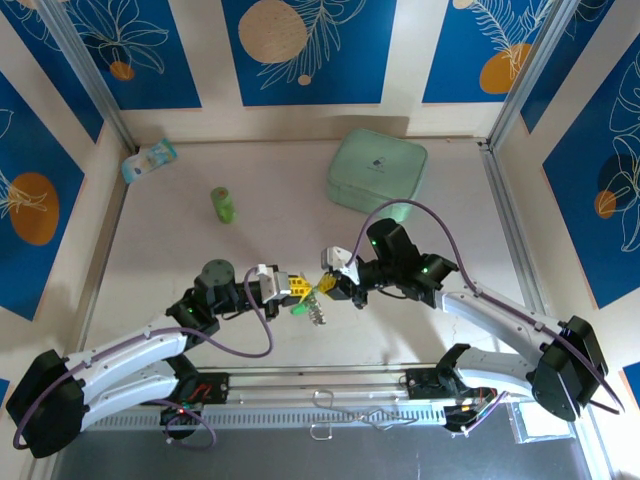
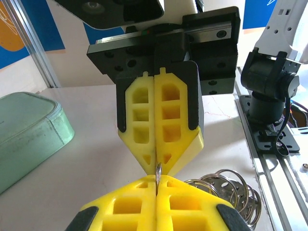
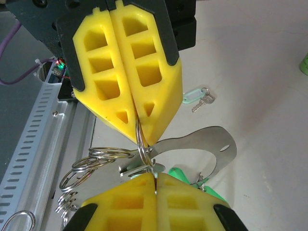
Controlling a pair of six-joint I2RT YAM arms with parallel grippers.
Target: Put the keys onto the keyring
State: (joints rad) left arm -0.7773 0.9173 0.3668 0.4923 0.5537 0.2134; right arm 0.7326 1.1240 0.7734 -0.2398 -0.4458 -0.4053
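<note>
A pale surface (image 1: 150,260) carries everything, with two white arms reaching in from its near edge. A mint-green rounded square case (image 1: 375,172) lies toward the far edge, right of the middle. The two arms meet tip to tip about midway across the surface, closer to the near edge than the far one. The left end effector (image 1: 297,287) has its yellow fingers pressed together, clamped on the keyring (image 3: 139,142), a thin silvery ring that stands on edge. The right end effector (image 3: 155,182) faces it, fingers also together, and grips the same ring from the opposite side, so the keyring is held above the surface between the two tips. A small upright green cylinder (image 1: 222,204) stands left of the middle, toward the far edge. A small pale blue packet (image 1: 150,160) lies in the far left corner. A curved flat metal plate (image 3: 211,142) and a bunch of loose split rings (image 3: 96,163) hang just beside the clamped ring. One of the keys (image 3: 196,98), silver with a mint head, lies flat on the surface, apart from the end effectors on the cylinder's side.
</note>
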